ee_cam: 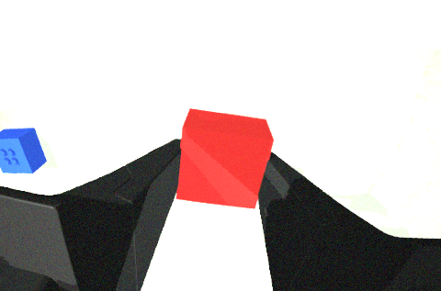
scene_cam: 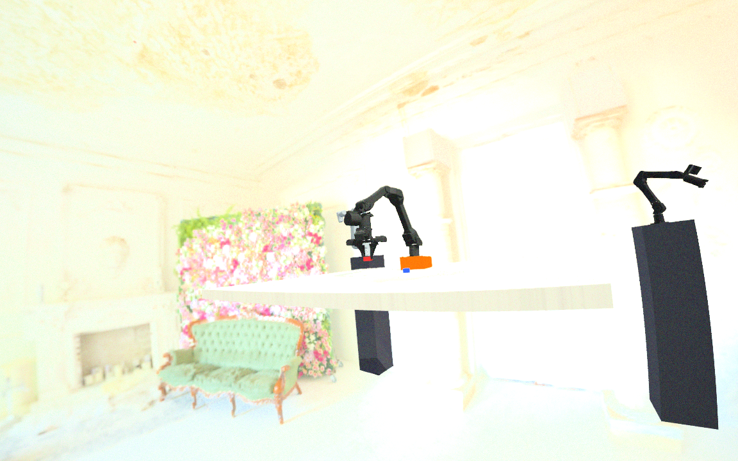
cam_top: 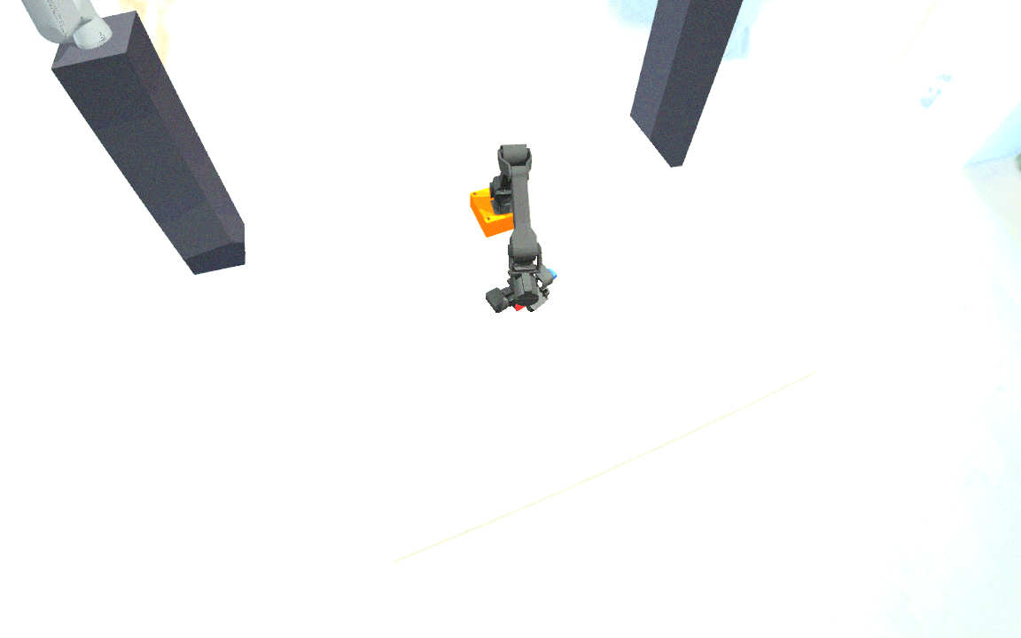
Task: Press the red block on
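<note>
My gripper (ee_cam: pixel 222 154) (scene_cam: pixel 367 257) is shut on the red block (ee_cam: pixel 222 162) (scene_cam: pixel 367 258) (cam_top: pixel 518 307) and holds it above the white table (scene_cam: pixel 475 298). In the top view the arm hides most of the red block. The blue block (ee_cam: pixel 18 151) (scene_cam: pixel 406 270) (cam_top: pixel 553 274) stands on the table, apart from the red block. It is at the left edge of the wrist view with its studs showing, and is cut off there. In the top view it is mostly hidden by the gripper.
The arm's orange base (cam_top: pixel 498 226) (scene_cam: pixel 416 262) stands behind the blue block in the exterior view. Dark pillars (cam_top: pixel 149 151) (cam_top: pixel 676 87) (scene_cam: pixel 675 321) (scene_cam: pixel 373 340) stand beyond the table, some with other arms on top. A green sofa (scene_cam: pixel 245 344) is in the background.
</note>
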`<act>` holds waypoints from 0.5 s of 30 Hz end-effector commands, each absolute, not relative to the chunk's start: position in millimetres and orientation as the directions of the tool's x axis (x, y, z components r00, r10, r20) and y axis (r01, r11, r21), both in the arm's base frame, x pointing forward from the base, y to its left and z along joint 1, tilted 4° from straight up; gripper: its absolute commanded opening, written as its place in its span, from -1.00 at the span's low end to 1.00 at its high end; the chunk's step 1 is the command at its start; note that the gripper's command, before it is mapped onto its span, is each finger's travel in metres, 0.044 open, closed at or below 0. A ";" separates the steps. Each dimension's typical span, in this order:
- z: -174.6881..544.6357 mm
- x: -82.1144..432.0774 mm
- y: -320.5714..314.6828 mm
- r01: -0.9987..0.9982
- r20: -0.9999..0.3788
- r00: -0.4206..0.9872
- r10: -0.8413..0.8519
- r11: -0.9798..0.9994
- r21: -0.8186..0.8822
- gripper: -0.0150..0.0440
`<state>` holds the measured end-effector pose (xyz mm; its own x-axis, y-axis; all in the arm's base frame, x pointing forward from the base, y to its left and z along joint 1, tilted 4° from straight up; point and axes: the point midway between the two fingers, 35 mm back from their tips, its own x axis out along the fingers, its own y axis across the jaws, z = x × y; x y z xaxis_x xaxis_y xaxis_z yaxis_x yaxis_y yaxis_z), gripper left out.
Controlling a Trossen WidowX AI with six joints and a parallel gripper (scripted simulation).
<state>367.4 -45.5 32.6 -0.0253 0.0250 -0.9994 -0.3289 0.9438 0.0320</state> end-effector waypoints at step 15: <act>77.1 360.3 -34.0 -0.349 -0.999 -0.021 0.026 0.937 0.032 -0.49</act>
